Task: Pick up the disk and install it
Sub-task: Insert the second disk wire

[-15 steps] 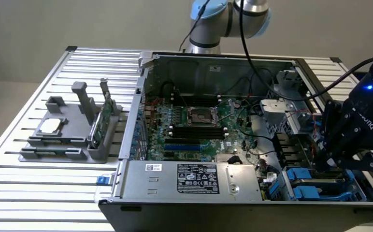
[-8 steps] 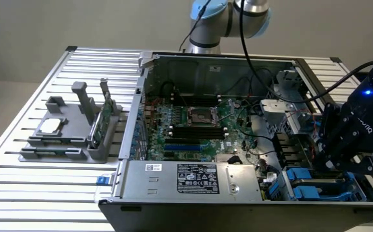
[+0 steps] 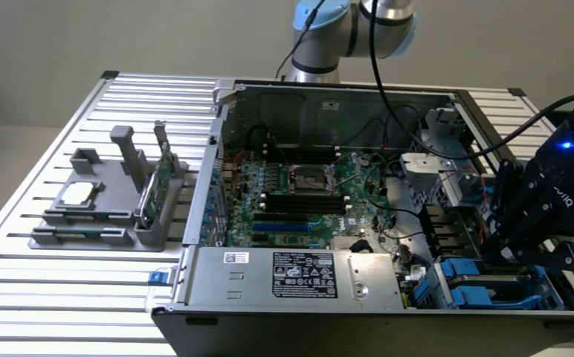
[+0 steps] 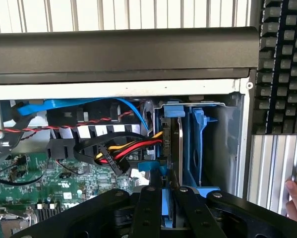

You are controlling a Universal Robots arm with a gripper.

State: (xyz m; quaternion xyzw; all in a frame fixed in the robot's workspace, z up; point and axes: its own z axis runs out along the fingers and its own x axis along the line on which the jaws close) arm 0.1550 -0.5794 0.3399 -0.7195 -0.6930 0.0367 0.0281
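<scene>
Disk going into the drive bay

The gripper (image 4: 163, 198) is clenched on the disk (image 4: 172, 148), which stands on edge in its blue carrier inside the drive bay (image 4: 210, 144) at the computer case (image 3: 297, 275) corner.

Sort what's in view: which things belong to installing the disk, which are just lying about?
Job: disk in its blue carrier, gripper shut on it, drive bay, computer case.
Lying about: processor chip, green circuit card, grey holder, keyboard.

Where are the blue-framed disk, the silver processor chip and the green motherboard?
Blue-framed metal disk (image 4: 172, 163): wrist view, carrier edge.
Square silver processor chip (image 3: 78, 195): exterior view, top face.
Green motherboard (image 3: 297, 195): exterior view, middle.
</scene>
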